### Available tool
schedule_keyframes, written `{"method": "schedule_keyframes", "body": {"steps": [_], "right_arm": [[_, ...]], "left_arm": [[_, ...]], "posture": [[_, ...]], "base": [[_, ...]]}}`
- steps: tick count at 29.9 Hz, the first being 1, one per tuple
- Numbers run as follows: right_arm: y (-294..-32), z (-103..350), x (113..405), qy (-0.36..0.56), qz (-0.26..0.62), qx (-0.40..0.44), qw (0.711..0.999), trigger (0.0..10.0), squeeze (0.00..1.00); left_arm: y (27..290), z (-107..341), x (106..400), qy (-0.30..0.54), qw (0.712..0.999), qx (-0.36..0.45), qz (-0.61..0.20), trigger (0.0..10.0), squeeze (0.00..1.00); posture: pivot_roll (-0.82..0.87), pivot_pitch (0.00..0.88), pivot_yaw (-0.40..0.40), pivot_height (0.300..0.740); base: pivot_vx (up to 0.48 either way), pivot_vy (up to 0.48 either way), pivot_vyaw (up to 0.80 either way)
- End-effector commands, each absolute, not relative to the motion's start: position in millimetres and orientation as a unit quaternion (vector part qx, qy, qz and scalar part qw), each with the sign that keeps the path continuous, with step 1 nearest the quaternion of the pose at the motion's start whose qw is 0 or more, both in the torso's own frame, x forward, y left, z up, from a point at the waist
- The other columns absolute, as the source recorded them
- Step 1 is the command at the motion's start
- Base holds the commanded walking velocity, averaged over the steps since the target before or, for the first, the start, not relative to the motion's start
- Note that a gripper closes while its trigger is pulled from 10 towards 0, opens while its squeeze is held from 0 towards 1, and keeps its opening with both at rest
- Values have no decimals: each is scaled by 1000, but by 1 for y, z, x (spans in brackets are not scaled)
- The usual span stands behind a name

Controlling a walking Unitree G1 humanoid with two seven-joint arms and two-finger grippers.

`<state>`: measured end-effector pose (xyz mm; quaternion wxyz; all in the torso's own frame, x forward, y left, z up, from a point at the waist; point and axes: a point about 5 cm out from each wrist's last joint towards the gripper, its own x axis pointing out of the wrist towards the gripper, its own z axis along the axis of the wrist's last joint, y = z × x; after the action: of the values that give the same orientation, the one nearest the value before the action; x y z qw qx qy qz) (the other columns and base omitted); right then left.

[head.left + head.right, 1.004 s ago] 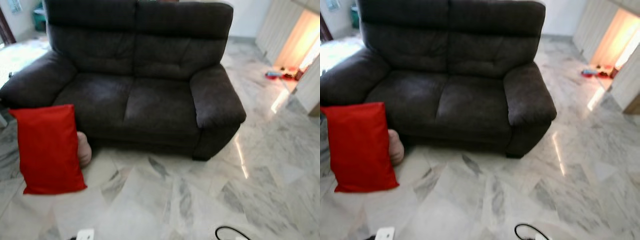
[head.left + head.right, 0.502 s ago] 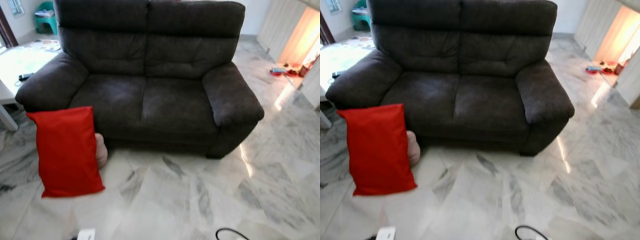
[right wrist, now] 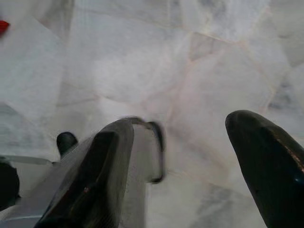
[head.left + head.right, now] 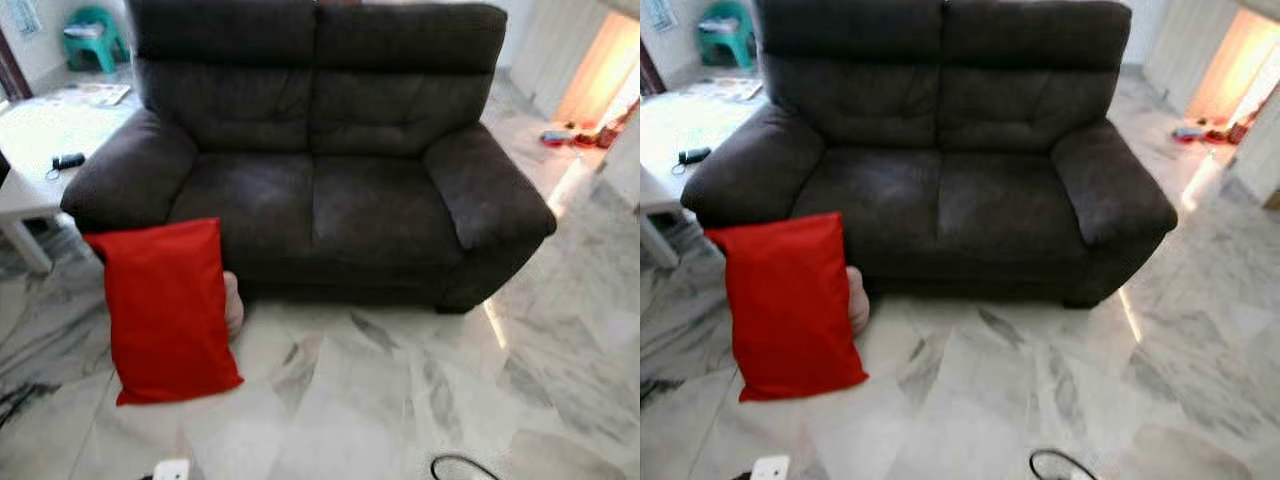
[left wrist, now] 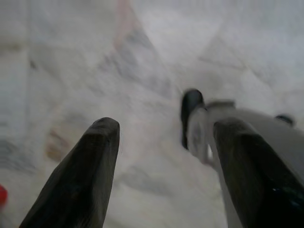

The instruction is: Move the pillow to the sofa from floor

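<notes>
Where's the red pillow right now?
The red pillow stands on the marble floor, leaning against the dark sofa below its left armrest.

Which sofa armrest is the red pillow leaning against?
The armrest on the robot's left, beside the white table. The red pillow stands on the floor against its front; the other armrest, on the robot's right, has nothing against it.
</notes>
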<state>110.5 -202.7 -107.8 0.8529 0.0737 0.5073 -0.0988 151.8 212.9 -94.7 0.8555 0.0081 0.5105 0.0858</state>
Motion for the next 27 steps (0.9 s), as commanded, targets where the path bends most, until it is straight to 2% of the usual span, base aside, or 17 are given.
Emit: {"method": "schedule_keyframes", "body": {"steps": [1,10,27], "right_arm": [[-210,-108,105,509,-111,75,850,10000,0],[-210,-108,106,506,-113,79,851,10000,0],[-209,-108,106,507,-111,79,851,10000,0]], "left_arm": [[206,-96,151,513,855,2,81,10000,0],[206,-96,152,511,856,2,82,10000,0],[207,-96,152,510,856,1,83,10000,0]], "posture": [[-59,0,-25,740],[-57,0,-29,740],[-57,0,-28,740]], "base": [[0,379,0],[0,345,0],[0,0,0]]}}
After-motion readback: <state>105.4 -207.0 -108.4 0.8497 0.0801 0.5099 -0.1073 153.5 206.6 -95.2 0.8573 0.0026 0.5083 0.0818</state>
